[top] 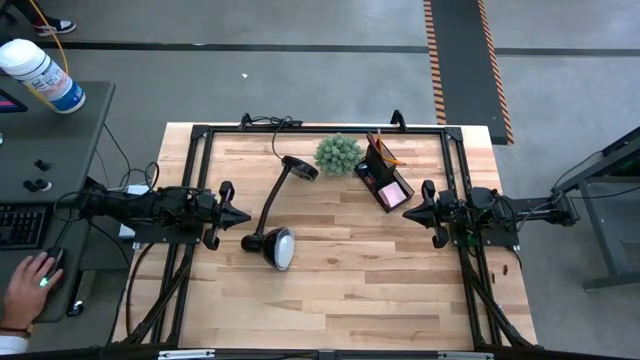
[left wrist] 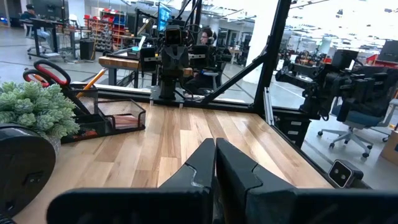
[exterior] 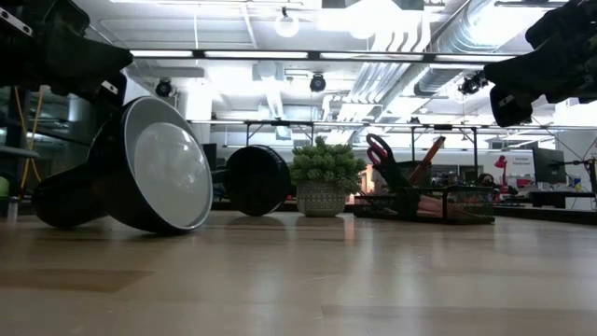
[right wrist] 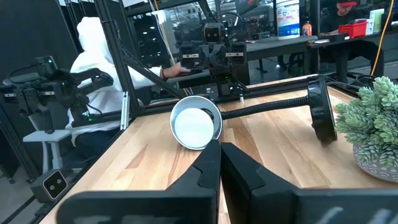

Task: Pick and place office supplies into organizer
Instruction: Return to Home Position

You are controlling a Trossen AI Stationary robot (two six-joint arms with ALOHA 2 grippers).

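The dark organizer (top: 382, 178) stands near the table's far right, beside the round green plant (top: 338, 153). Red-handled scissors (left wrist: 48, 71) and an orange pencil (top: 386, 152) stand upright in it; a pink sticky pad (top: 393, 194) lies in its near compartment. The low view shows the organizer (exterior: 424, 201) with the scissors (exterior: 382, 154) sticking up. My left gripper (top: 240, 215) hovers at the table's left side, shut (left wrist: 215, 163). My right gripper (top: 410, 214) hovers at the right side, just near of the organizer, shut (right wrist: 219, 160). Neither holds anything.
A black gooseneck desk lamp lies tipped over mid-table, its shade (top: 280, 247) toward the near side and its round base (top: 300, 168) by the plant. A person's hand (top: 28, 280) rests on a mouse at a side desk to the left. Bare wood lies toward the near edge.
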